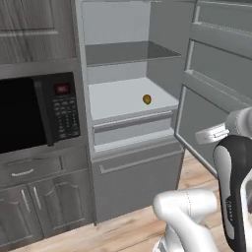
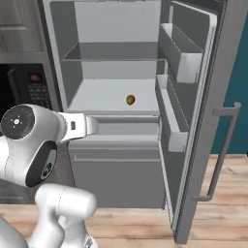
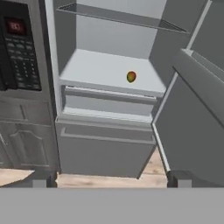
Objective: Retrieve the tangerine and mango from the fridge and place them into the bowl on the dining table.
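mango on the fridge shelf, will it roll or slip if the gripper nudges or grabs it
The small egg-shaped red-and-yellow mango sits alone on the flat pale fridge shelf with nothing against it, so a nudge would probably roll it. Its rounded, smooth-looking skin may slip between flat fingers. It looks rigid, so it likely keeps its shape.

A home kitchen, it seems: open fridge (image 1: 129,98), built-in microwave (image 1: 37,112), wood-grain cabinets (image 1: 34,29), plank floor (image 2: 227,208).

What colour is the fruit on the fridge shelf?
Red blending into yellow-green: the mango, clearest in the hand view.
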{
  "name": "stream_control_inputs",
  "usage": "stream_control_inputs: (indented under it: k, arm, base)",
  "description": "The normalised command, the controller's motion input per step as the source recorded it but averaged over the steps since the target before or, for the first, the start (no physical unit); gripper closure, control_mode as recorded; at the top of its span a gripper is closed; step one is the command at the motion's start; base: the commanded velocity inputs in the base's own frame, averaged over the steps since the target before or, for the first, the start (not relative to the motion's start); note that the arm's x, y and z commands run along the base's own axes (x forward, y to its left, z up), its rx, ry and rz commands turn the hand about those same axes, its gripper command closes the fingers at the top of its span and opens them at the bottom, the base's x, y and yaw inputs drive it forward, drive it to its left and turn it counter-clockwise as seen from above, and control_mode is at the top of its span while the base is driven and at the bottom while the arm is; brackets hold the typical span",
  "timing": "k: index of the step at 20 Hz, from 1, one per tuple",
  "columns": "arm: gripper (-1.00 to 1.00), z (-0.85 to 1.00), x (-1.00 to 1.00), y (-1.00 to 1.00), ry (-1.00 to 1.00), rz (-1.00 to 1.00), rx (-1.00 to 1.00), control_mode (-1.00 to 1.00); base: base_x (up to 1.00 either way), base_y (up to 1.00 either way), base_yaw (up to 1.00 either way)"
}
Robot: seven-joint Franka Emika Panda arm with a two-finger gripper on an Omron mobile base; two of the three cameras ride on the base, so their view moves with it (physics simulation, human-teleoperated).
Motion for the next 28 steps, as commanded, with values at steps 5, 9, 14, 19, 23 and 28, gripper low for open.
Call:
stream_control_inputs:
  k: [5,9,14,19,23,28]
  arm:
    - [-1.00,0.00,0.00,0.00,0.00,0.00,0.00,1.00]
    - [-1.00,0.00,0.00,0.00,0.00,0.00,0.00,1.00]
    - [-1.00,0.00,0.00,0.00,0.00,0.00,0.00,1.00]
    - [-1.00,0.00,0.00,0.00,0.00,0.00,0.00,1.00]
    - [-1.00,0.00,0.00,0.00,0.00,0.00,0.00,1.00]
    - [-1.00,0.00,0.00,0.00,0.00,0.00,0.00,1.00]
  base:
    - [0.49,-0.04,-0.17]
    - [0.56,-0.02,-0.14]
    - [0.68,0.10,-0.16]
    - [0.67,0.00,-0.13]
    - [0.55,0.00,-0.09]
    - [0.45,0.00,-0.07]
